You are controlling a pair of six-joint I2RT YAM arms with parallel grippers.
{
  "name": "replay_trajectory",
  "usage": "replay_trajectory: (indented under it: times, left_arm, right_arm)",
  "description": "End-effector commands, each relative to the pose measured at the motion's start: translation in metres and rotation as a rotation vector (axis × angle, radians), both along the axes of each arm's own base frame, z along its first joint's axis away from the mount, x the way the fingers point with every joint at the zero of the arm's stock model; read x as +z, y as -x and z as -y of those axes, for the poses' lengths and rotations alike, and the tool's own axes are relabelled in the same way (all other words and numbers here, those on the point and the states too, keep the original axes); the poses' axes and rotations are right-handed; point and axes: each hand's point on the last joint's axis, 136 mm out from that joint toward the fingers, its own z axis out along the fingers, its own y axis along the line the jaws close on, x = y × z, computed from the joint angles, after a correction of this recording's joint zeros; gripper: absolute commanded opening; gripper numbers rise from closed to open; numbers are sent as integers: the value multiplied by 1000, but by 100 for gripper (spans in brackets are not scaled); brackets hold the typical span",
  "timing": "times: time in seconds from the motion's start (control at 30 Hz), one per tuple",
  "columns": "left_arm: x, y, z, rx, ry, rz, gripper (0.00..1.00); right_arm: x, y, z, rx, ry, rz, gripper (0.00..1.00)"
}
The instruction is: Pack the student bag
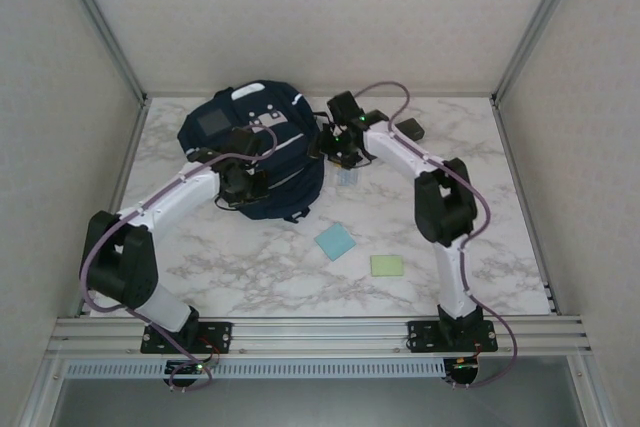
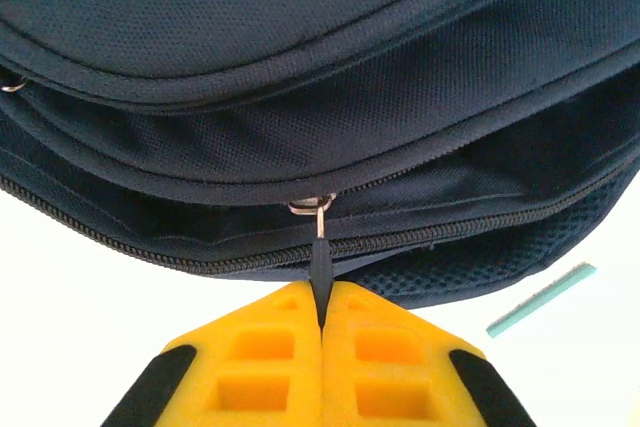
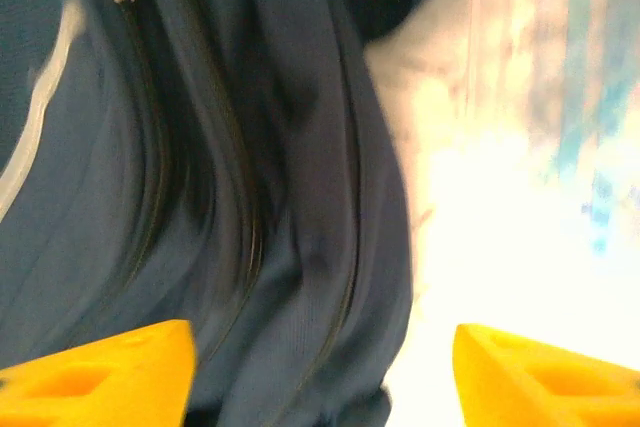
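**Now: left gripper pinched on the zip pull, right gripper wide beside the bag**

Overhead first. The student bag (image 1: 250, 137) lies on the marble table (image 1: 250, 277) in the upper left of the frame. It is dark navy with thin white stripes, and a grey square patch sits near its left end. The left gripper (image 1: 243, 185) is down on the bag's lower edge. The right gripper (image 1: 340, 152) sits at the bag's right side, near the centre of the frame. Below them, on bare table, lie a teal square pad (image 1: 335, 242) and, to its lower right, a pale green pad (image 1: 386, 265), the two apart from each other. A small dark object (image 1: 410, 129) rests right of the right arm, and something clear (image 1: 347, 177) lies just under the right gripper.

Next, the left wrist view. The left gripper (image 2: 322, 297) has its yellow fingers pressed together at the bottom centre, clamping a thin dark zip pull (image 2: 320, 262). The pull hangs from a metal ring (image 2: 313, 207) on the bag's zipper line. The student bag (image 2: 300, 67) spans the upper frame, and its zipper gapes on the right. A teal edge (image 2: 540, 299) shows at the lower right.

Lastly, the right wrist view, which is blurred. The right gripper (image 3: 320, 377) stands wide, one yellow fingertip (image 3: 110, 367) at the lower left and the other at the lower right. Folds of the student bag (image 3: 200, 197) fill the left and centre and reach down between the fingers. I cannot tell whether either finger touches the fabric.
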Motion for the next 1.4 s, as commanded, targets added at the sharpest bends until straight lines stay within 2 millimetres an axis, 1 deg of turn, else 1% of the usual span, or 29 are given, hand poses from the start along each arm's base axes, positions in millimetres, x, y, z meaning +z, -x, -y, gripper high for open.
replay_trajectory:
  times: [0.0, 0.1, 0.2, 0.27, 0.3, 0.33, 0.4, 0.47, 0.53, 0.63, 0.7, 0.8, 0.9, 0.97, 1.03, 1.13, 1.3, 1.37]
  left_arm:
    - [8, 1, 18, -50, 38, -9, 0]
    - [5, 3, 15, -56, 15, -14, 0]
    - [2, 5, 9, -51, -13, -12, 0]
    - [-1, 6, 3, -42, -44, -9, 0]
    - [-3, 7, -1, -36, -66, -12, 0]
    - [-6, 7, -7, -25, -95, -15, 0]
    - [-10, 10, -23, -3, -183, -29, 0]
    - [-15, 12, -41, 12, -288, -46, 0]
    - [-23, 15, -59, 23, -375, -68, 0]
    - [-34, 17, -78, 49, -428, -88, 0]
    - [-36, 17, -90, 68, -451, -94, 0]
    - [-34, 13, -110, 83, -492, -95, 0]
    - [-28, 4, -133, 113, -507, -89, 0]
    - [-24, -6, -146, 138, -522, -72, 0]
    - [-18, -20, -160, 169, -551, -40, 0]
    - [-13, -43, -177, 218, -585, 2, 0]
    - [-11, -81, -206, 262, -682, 87, 0]
    - [-12, -97, -214, 245, -682, 128, 0]
  right_arm:
    - [22, 16, -33, -83, -243, -17, 73]
    - [13, 31, -47, -85, -299, -32, 73]
    - [-3, 36, -61, -92, -324, -57, 72]
    - [-14, 37, -70, -95, -341, -78, 69]
    - [-20, 37, -72, -100, -342, -86, 63]
    - [-25, 37, -72, -108, -332, -88, 54]
    - [-35, 37, -64, -133, -280, -92, 21]
    - [-43, 38, -53, -148, -212, -85, 2]
    - [-51, 40, -42, -156, -147, -79, 0]
    - [-57, 43, -37, -157, -120, -77, 0]
    - [-60, 43, -35, -155, -109, -76, 0]
    - [-62, 43, -34, -140, -93, -69, 0]
    - [-62, 43, -32, -126, -74, -55, 0]
    - [-61, 42, -31, -117, -67, -45, 0]
    - [-61, 42, -31, -107, -62, -40, 0]
    - [-62, 42, -34, -90, -69, -38, 0]
    - [-64, 44, -36, -67, -60, -35, 0]
    - [-67, 45, -36, -54, -46, -35, 0]
